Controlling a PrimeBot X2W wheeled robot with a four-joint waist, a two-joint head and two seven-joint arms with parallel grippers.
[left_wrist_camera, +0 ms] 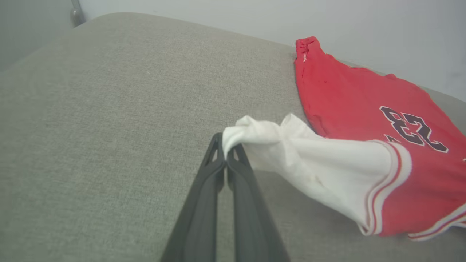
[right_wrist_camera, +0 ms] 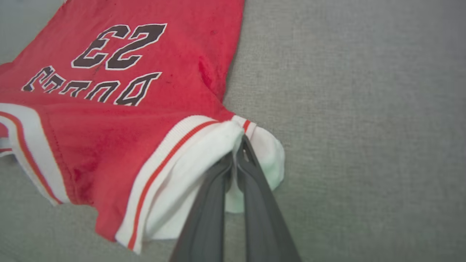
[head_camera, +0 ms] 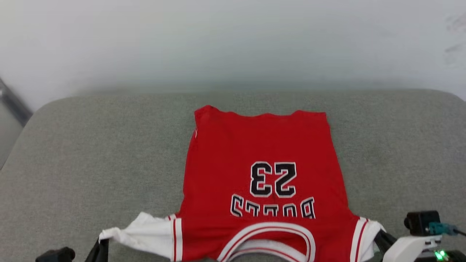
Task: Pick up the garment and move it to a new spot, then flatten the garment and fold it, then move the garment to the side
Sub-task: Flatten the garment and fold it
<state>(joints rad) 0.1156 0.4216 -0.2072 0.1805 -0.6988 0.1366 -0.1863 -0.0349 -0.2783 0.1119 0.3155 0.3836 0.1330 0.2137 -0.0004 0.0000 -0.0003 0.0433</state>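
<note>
The shirt lies spread face up on a grey cushion, hem at the far side and collar nearest the robot, so the black, white-outlined "23" and the lettering under it read upside down in the head view. The red body is mostly flat, with slight ripples along hem and sides. Red-and-white striped trim edges the collar and shoulders. Both white sleeves are bunched and drawn outward, one tip pinched in the left gripper, the other in the right gripper
</note>
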